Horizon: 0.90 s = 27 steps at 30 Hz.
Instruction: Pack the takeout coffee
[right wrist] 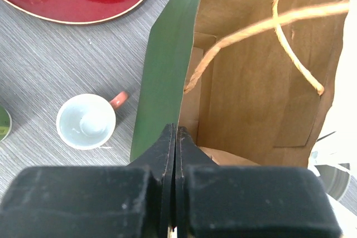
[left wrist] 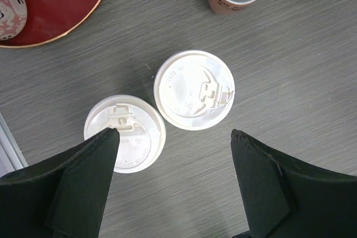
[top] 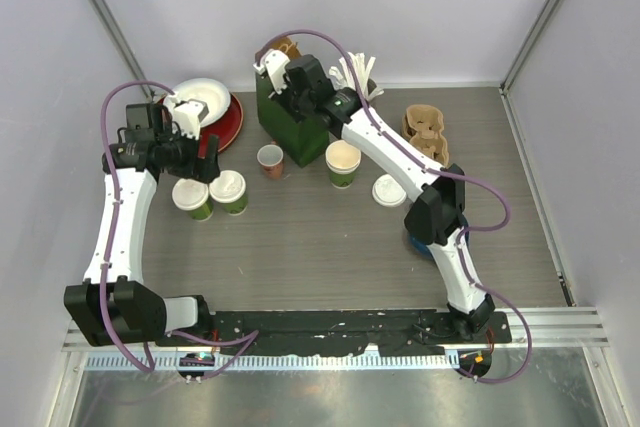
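Observation:
Two green takeout coffee cups with white lids [top: 192, 197] [top: 228, 190] stand side by side at the left. In the left wrist view their lids [left wrist: 125, 132] [left wrist: 194, 89] lie just ahead of my left gripper [left wrist: 173, 137], which hangs open above them and holds nothing. A third green cup [top: 343, 162] stands uncovered by the bag, its cream inside showing. A loose white lid [top: 389, 190] lies to its right. My right gripper [right wrist: 175, 129] is shut on the top edge of the green paper bag [right wrist: 167, 65], whose brown inside gapes open.
A small red-and-white cup [top: 270, 160] stands in front of the bag [top: 290, 117]. A red plate [top: 222, 127] with a white bowl sits at the back left, and a pink patterned tumbler [left wrist: 11, 9] rests on it. A cardboard cup carrier [top: 425, 132] is at the back right.

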{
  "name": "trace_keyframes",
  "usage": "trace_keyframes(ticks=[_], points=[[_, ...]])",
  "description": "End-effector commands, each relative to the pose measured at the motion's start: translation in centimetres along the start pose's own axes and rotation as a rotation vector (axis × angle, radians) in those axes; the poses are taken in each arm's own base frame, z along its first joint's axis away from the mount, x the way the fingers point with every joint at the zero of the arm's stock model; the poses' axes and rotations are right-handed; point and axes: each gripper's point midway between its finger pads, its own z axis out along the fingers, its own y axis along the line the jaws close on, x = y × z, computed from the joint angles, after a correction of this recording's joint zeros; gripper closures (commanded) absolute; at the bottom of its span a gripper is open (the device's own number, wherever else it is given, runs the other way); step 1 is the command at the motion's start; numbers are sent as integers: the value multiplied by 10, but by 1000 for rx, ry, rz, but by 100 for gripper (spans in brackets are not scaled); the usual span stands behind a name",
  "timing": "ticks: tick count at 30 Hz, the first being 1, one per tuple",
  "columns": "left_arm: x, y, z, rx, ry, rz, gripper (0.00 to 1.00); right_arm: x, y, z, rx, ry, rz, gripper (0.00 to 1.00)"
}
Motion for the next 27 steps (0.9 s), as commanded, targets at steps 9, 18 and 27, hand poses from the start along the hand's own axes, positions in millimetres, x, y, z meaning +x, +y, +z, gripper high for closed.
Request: trace_keyframes(ticks=[9, 18, 27], points=[[-6, -6, -16, 5, -41, 20, 14, -105, -58, -98, 182, -293, -42, 99], [-10, -8, -22, 11, -44, 9, 14, -148, -11, -201, 109, -413, -117, 99], [-13, -5, -34, -28, -44, -12, 13, -95, 75, -292, -125, -342, -18, 99]])
